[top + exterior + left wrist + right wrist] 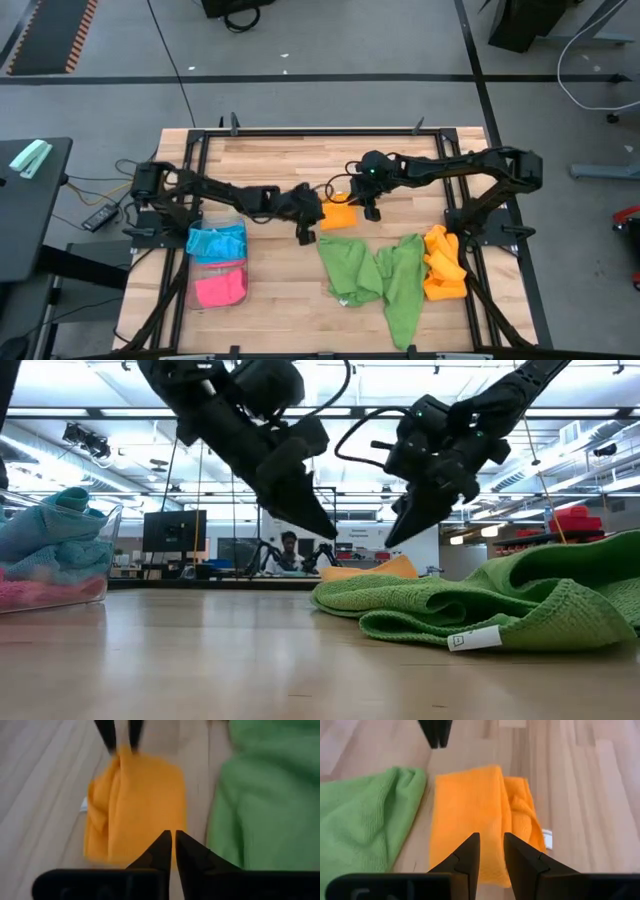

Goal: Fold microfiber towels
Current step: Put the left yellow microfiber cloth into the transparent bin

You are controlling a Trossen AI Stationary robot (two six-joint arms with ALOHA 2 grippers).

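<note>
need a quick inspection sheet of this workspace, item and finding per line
surface: wooden table in a black frame.
job's things: folded orange towel at centre between both arms; green towels spread in front; orange pile at right; blue towel and pink towel in a clear tray at left.
clutter: nothing seen.
grippers: left claw nearly shut, empty, at the orange towel's edge; right claw slightly apart, empty, on its far side.
cables: wires trail off the table's left.
surroundings: grey floor, a person far behind.

A robotics lab: ceiling strip lights (80, 385), monitors (175, 530), a seated person (289, 550) beyond the wooden tabletop (280, 160).
</note>
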